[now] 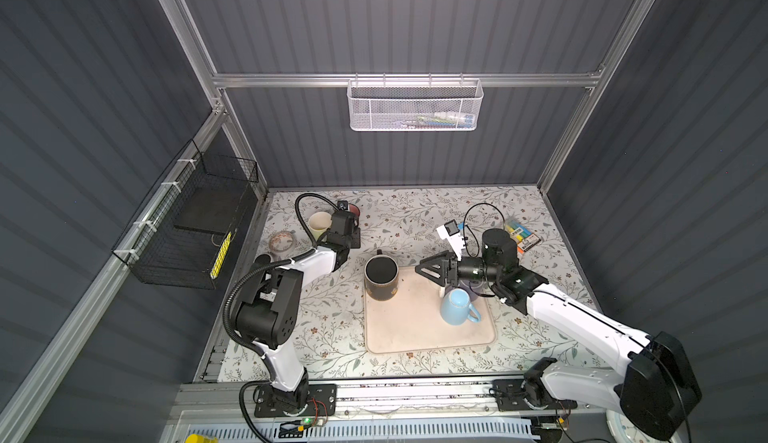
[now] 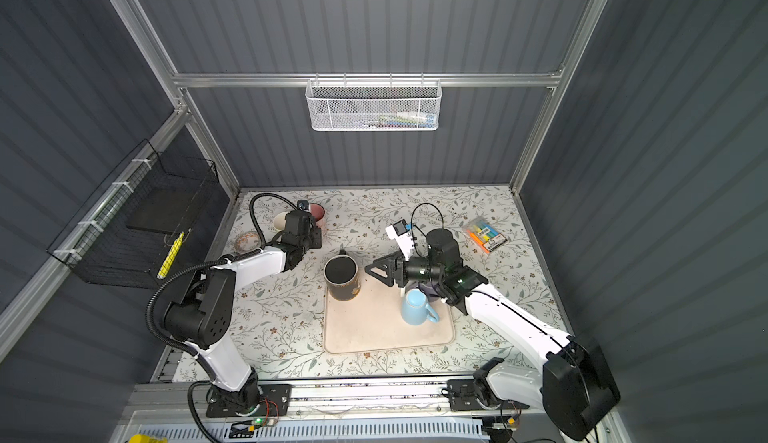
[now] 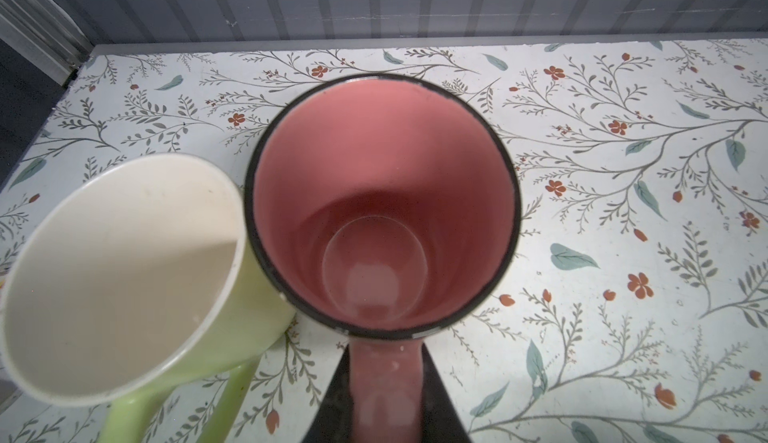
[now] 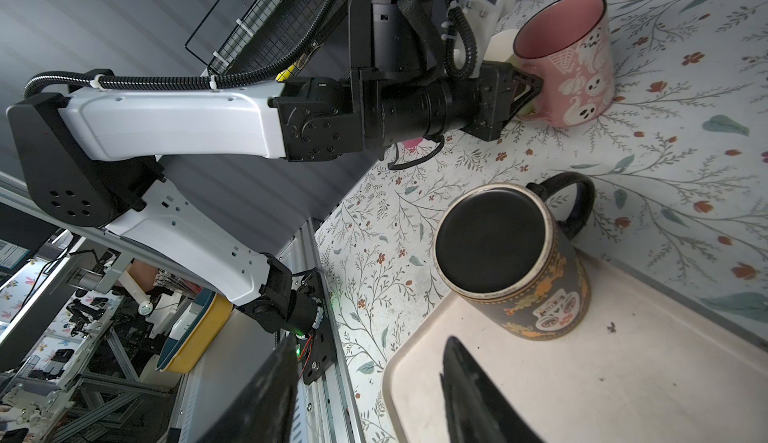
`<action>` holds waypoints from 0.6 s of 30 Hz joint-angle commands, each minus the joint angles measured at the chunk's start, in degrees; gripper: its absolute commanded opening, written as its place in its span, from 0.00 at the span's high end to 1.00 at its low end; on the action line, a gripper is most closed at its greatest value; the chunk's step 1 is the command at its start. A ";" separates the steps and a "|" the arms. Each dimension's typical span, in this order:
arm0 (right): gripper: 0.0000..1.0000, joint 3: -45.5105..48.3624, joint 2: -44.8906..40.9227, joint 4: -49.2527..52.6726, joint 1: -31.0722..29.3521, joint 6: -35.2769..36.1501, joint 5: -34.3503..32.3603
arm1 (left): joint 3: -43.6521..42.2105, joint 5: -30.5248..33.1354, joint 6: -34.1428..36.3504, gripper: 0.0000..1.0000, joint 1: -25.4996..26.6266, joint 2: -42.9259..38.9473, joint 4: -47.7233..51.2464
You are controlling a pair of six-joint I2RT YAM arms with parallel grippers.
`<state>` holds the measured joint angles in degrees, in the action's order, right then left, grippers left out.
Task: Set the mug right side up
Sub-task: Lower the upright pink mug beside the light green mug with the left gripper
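My left gripper [image 4: 525,87] pinches the handle [image 3: 384,382] of the pink mug [image 3: 382,195], which stands upright at the back, just beside the green mug [image 3: 124,274]. I think I should let go softly and pull straight back, away from both. My right gripper [image 1: 428,268] is spread near the black mug [image 1: 381,281], bottom-up on the tray [image 1: 415,333] corner.

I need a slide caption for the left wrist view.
Left tool holds the upright pink mug by its handle, a green mug beside it on the floral table.
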<state>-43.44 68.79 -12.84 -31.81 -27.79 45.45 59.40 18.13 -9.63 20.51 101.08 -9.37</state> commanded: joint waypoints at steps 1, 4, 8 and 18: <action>0.44 0.62 0.27 -1.22 -0.13 1.10 0.43 | -0.20 -0.16 -0.43 1.00 -0.31 -0.62 -4.00; 0.44 0.60 0.24 -1.22 -0.16 1.00 0.60 | -0.68 -0.88 -0.88 1.00 -0.30 -0.88 -3.83; 0.44 0.64 0.00 -1.22 -0.16 0.90 0.69 | -1.38 -1.15 -1.24 0.98 -0.30 -1.47 -3.47; 0.44 0.30 -0.58 -0.35 -0.10 1.15 1.04 | -2.51 -1.87 -1.47 0.69 -0.34 -3.30 -2.07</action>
<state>-43.44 68.77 -12.80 -31.81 -27.79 45.56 57.80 17.02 -10.70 20.40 100.55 -10.79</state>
